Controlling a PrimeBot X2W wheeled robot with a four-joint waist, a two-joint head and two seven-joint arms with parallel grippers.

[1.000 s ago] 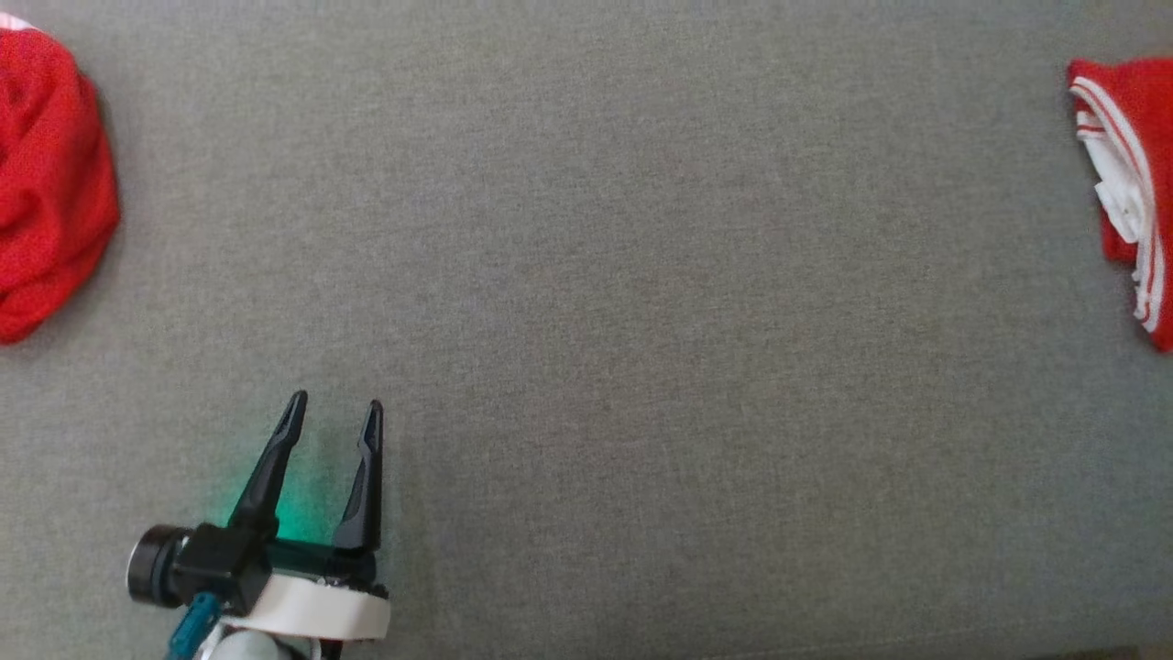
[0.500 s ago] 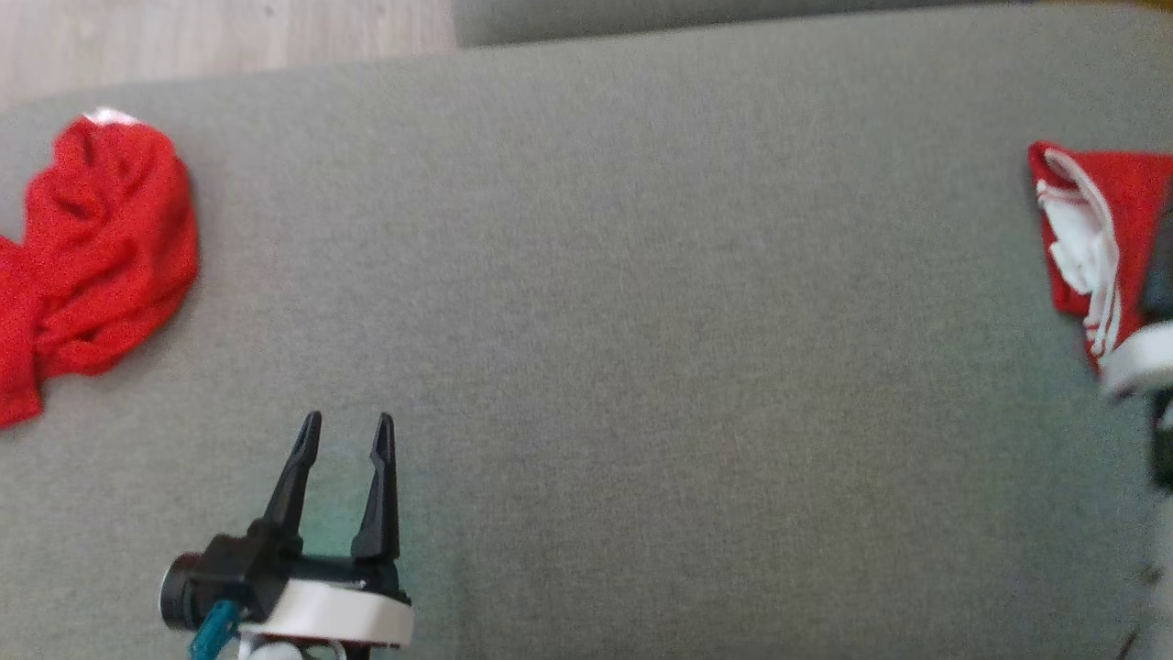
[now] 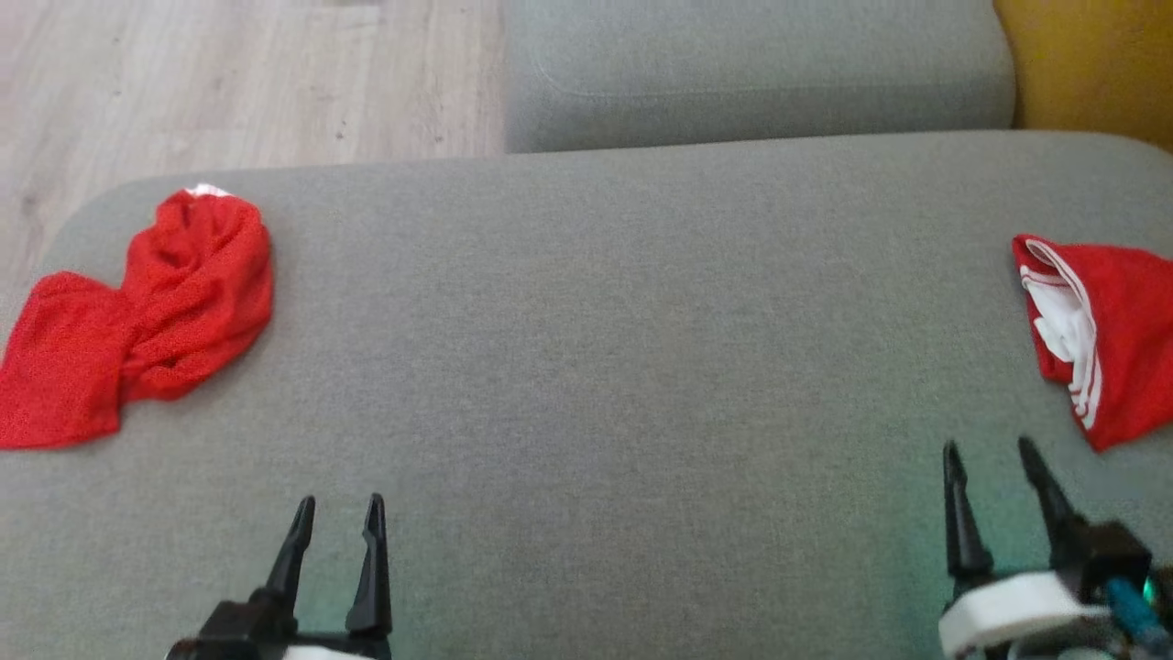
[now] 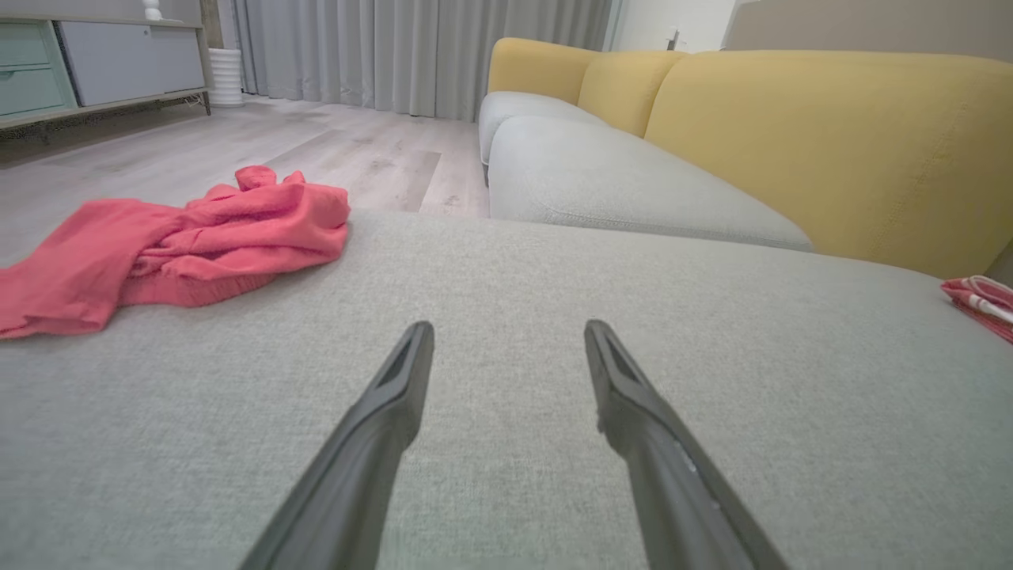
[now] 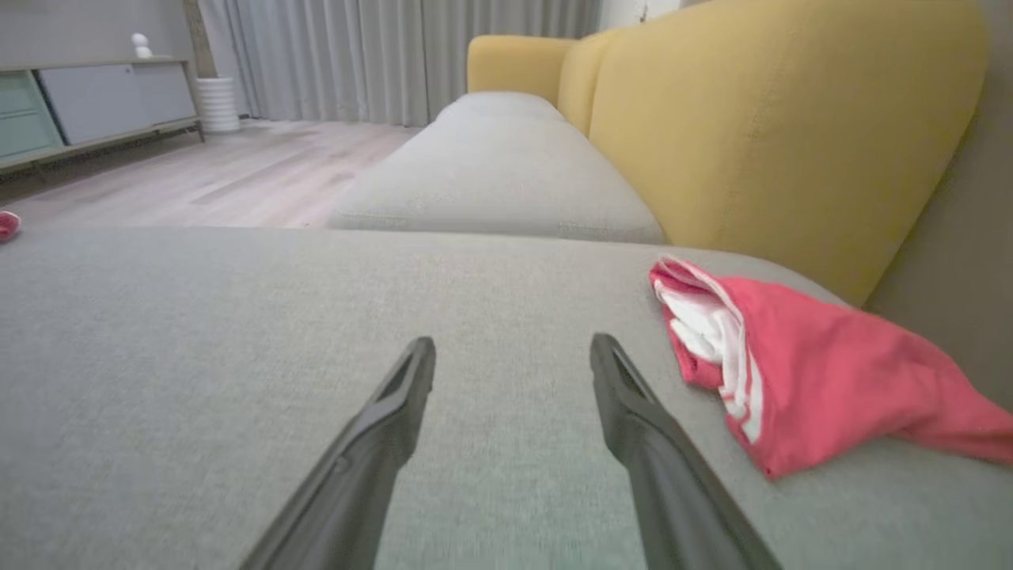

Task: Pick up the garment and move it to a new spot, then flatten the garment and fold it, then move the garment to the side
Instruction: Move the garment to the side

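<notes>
Head camera has tilted up. The right gripper (image 3: 987, 446) has drawn back from the folded garment (image 3: 1123, 339), red with white stripes, at the seat cushion's (image 3: 596, 367) right edge. Both grippers are empty, jaws wide, the left gripper (image 3: 340, 501) near the front edge. The crumpled garment (image 3: 156, 312), soft red knit, lies bunched at the left edge. Probable next step: pinch a raised fold and lift it clear before carrying.

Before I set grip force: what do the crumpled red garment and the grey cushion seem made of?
The crumpled red garment: soft matte knit, probably cotton, judging by limp folds. The grey cushion: matte woven upholstery, fine flecked weave.
</notes>
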